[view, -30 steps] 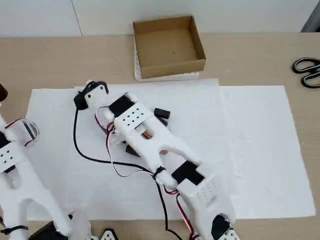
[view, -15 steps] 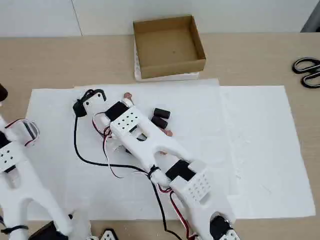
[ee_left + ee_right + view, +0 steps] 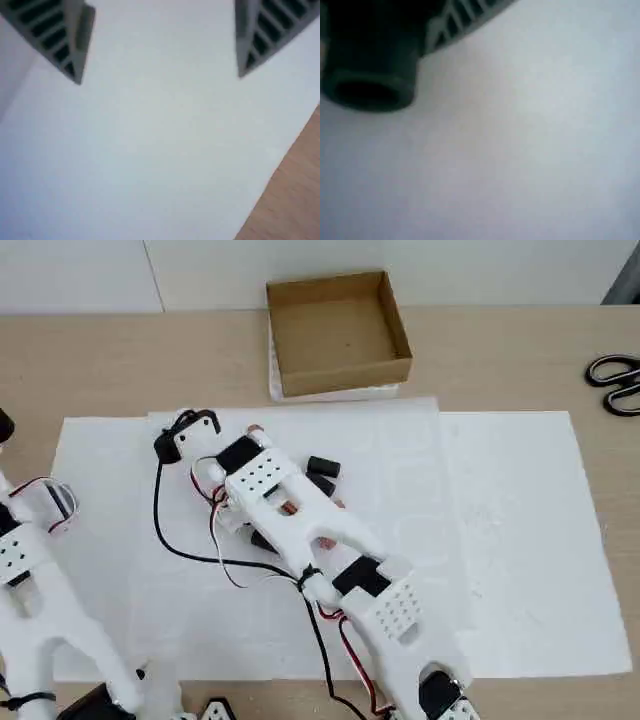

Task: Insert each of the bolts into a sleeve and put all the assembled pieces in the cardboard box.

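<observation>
My right arm: edged toward the cardboard box (image 3: 346, 373) since a moment ago. My right gripper (image 3: 176, 436): clamped on a black sleeve (image 3: 370, 75) (open end showing) over the white paper (image 3: 500, 540). My left gripper (image 3: 159, 77): jaws wide apart, holding nothing. Two spare sleeves (image 3: 322, 468): on the paper beside my right arm.

The cardboard box (image 3: 345, 378) sits far centre on the table (image 3: 100, 360), just beyond a paper sheet (image 3: 500, 540). Scissors (image 3: 615, 383) lie far right, off the paper. The right arm (image 3: 300, 510) stretches over the paper from the near edge, a sleeve (image 3: 370, 75) at its tip, two more sleeves (image 3: 323, 467) just right of it. The left arm (image 3: 30, 580) stands near left.
</observation>
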You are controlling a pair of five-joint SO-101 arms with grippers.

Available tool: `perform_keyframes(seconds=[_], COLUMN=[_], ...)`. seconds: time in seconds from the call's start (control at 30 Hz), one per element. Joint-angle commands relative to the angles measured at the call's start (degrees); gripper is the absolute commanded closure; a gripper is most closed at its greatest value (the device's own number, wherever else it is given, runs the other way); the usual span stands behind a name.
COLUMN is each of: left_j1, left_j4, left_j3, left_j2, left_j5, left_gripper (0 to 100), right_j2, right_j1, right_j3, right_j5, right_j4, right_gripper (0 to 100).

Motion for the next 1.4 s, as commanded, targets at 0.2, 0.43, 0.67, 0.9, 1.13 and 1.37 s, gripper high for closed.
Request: perform_keyframes(seconds=[0.2, 0.43, 0.67, 0.9, 1.13, 1.37], left_j1=[10.73, 20.13, 24.09, 26.99, 27.52, 27.52], left_j4=[2.55, 5.36, 5.45, 5.36, 5.36, 5.01], left_j3=[-3.47, -7.78, -7.69, -7.69, -7.69, -4.97], left_j2=[0.00, 0.26, 0.26, 0.26, 0.35, 0.35], left_j5=[0.00, 0.00, 0.00, 0.18, 0.26, 0.26], left_gripper=[81, 81, 81, 81, 81, 81], right_j2=[-14.55, -19.65, -17.01, -12.53, -3.56, -2.68], right_j1=[4.53, 21.14, 36.44, 40.22, 42.42, 38.64], right_j3=[-20.40, -20.75, -6.77, 0.26, 3.43, 3.34], right_j5=[3.08, 2.46, -2.37, -2.46, -2.11, -1.85], right_j4=[15.78, 22.64, 22.46, 21.32, 18.77, 19.30], right_gripper=[99.5, 99.5, 99.5, 99.4, 99.1, 88.7])
